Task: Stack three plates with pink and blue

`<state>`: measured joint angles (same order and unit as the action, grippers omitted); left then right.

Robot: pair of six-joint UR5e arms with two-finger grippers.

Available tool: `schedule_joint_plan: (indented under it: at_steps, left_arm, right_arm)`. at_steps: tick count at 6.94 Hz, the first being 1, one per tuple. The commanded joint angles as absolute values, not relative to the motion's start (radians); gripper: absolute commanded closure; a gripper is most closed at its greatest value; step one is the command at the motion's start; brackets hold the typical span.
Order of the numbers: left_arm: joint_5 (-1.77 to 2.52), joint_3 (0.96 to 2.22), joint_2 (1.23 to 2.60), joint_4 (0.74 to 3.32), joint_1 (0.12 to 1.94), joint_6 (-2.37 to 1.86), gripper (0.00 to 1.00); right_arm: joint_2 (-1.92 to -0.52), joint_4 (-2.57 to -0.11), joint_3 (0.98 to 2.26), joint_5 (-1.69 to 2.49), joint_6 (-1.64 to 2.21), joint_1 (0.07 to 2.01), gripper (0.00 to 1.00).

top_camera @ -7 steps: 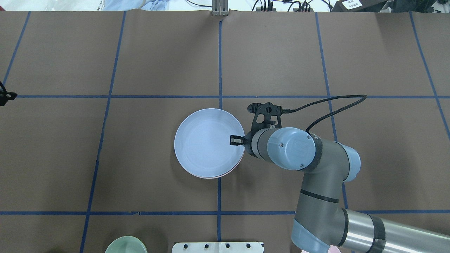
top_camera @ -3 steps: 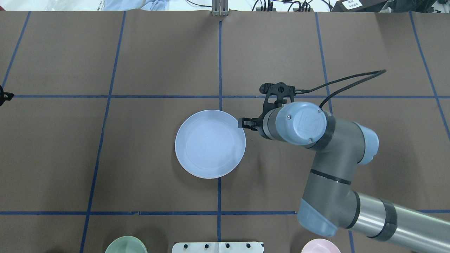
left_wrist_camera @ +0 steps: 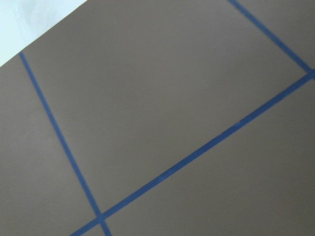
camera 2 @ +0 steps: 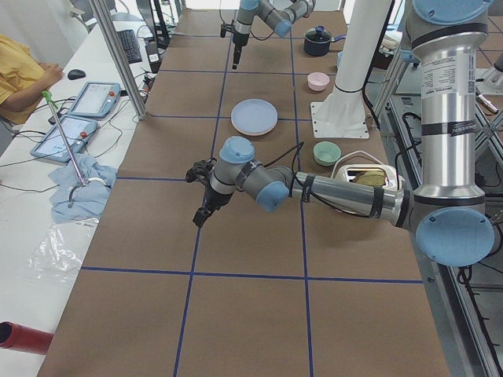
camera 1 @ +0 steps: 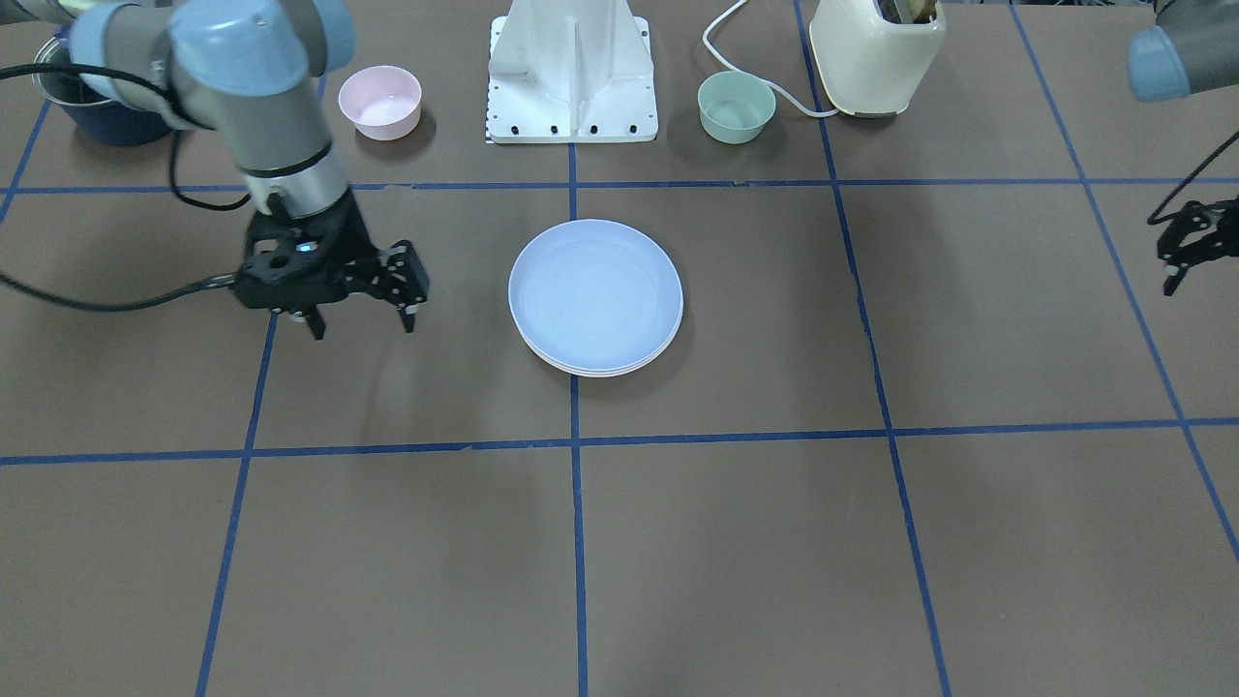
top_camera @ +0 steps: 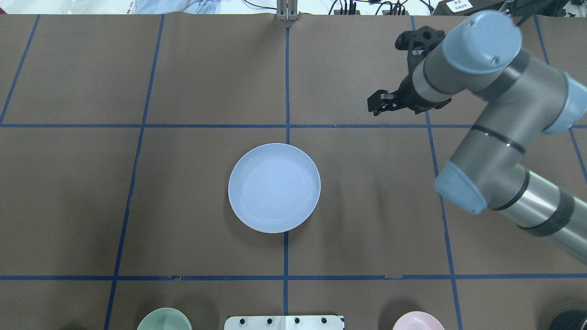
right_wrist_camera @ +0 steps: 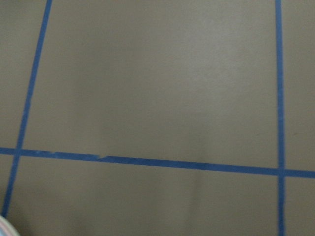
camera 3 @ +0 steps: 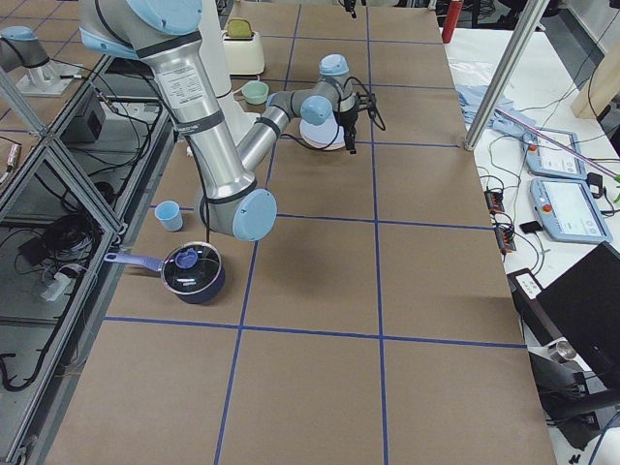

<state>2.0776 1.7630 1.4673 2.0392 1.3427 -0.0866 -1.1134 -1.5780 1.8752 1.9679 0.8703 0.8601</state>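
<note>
The light blue plate (top_camera: 274,188) lies on top of a stack at the table's middle. In the front-facing view, thin pale rims (camera 1: 595,371) show under the blue plate (camera 1: 595,290). The stack also shows in the left view (camera 2: 254,116). My right gripper (top_camera: 375,103) is open and empty. It hangs above the table, well off the stack towards the far right, and also shows in the front-facing view (camera 1: 363,324). My left gripper (camera 1: 1176,276) hovers far out on the other side, cut by the view's edge. Its jaws are open.
A small pink bowl (camera 1: 379,100), a small green bowl (camera 1: 736,106), a cream toaster (camera 1: 876,53) and the white robot base (camera 1: 573,73) stand along the robot's edge. A blue pot (camera 3: 194,271) and a blue cup (camera 3: 169,215) stand near the right end.
My right gripper let go of the blue plate's rim and pulled away, up and to the far right. The blue plate settled squarely on the stack, hiding the pink rim from above.
</note>
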Motion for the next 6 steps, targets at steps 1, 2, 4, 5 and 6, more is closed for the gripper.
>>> schedule_joint_plan:
  at_steps: [1, 2, 4, 5, 6]
  left_arm:
    - [2.146, 1.712, 1.492, 1.841, 1.494, -0.092, 0.0]
    - [2.149, 1.727, 1.491, 1.766, 1.534, -0.08, 0.0]
    - [2.158, 1.743, 1.468, 1.688, 1.575, 0.073, 0.0]
    - [2.239, 1.781, 1.433, 1.648, 1.578, 0.072, 0.0]
    - [2.273, 1.792, 1.416, 1.652, 1.58, 0.072, 0.0]
  right_arm:
    - [-1.251, -1.614, 1.861, 2.145, 0.421, 1.116, 0.0]
    - [-1.344, -1.609, 1.847, 2.199, 0.278, 1.22, 0.0]
    - [-1.509, -1.606, 1.797, 2.224, -0.028, 1.372, 0.0]
    - [-1.619, -1.602, 1.79, 2.218, -0.087, 1.411, 0.0]
    - [-1.697, -1.6, 1.781, 2.22, -0.077, 1.431, 0.0]
